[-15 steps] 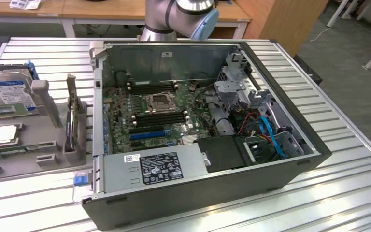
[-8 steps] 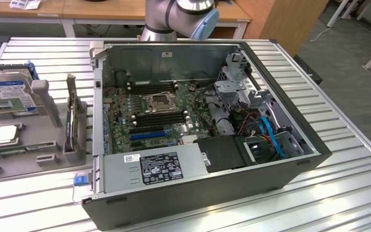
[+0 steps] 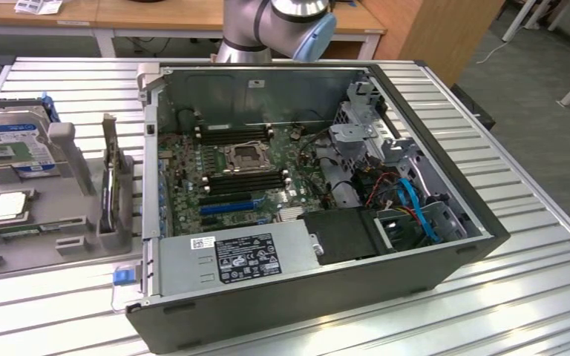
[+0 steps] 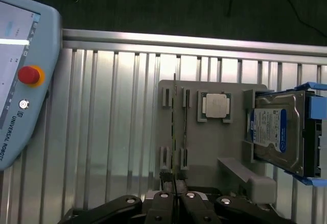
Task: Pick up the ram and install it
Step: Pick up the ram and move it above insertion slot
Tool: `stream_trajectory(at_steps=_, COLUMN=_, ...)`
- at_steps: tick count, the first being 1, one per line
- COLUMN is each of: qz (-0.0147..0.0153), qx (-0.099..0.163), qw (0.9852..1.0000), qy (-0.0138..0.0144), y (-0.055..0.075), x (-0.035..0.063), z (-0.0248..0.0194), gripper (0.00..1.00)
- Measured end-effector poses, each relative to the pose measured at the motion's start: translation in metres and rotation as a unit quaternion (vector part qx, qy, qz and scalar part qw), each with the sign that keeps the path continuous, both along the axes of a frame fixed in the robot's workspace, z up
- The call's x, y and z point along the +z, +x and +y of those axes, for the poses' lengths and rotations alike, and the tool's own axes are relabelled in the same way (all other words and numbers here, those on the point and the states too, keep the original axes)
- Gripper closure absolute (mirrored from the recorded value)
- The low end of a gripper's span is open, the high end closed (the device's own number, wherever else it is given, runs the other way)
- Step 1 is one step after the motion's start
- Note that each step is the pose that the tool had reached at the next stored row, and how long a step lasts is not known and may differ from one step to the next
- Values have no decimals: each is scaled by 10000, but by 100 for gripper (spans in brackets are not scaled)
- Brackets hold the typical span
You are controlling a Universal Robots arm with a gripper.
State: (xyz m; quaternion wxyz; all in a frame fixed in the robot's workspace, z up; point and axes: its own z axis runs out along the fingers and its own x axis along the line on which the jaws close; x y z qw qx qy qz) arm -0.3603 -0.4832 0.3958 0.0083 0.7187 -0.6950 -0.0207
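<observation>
While the gripper hangs closed on it, the ram is held edgewise, judged light, stiff, fragile; best held by its long edges.

another thin ram stands edgewise in grey holder.

Diffuse overhead room light, both views: mild sheen on the ribbed counter, soft shadow inside the open computer case, washed-out pendant screen, end effector dark against the bright counter.

A robotics lab: an aluminium slatted table, a teach pendant, wooden desks behind.
</observation>
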Motion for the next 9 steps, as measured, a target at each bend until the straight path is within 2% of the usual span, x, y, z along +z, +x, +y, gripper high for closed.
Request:
stream_trajectory(at_steps=5, qz=0, qx=0, qw=10000, qy=0, y=0, x=55, z=0, gripper=89)
stream_trajectory(at_steps=9, qz=0, qx=0, qw=10000, qy=1, y=0, x=56, z=0, gripper=89)
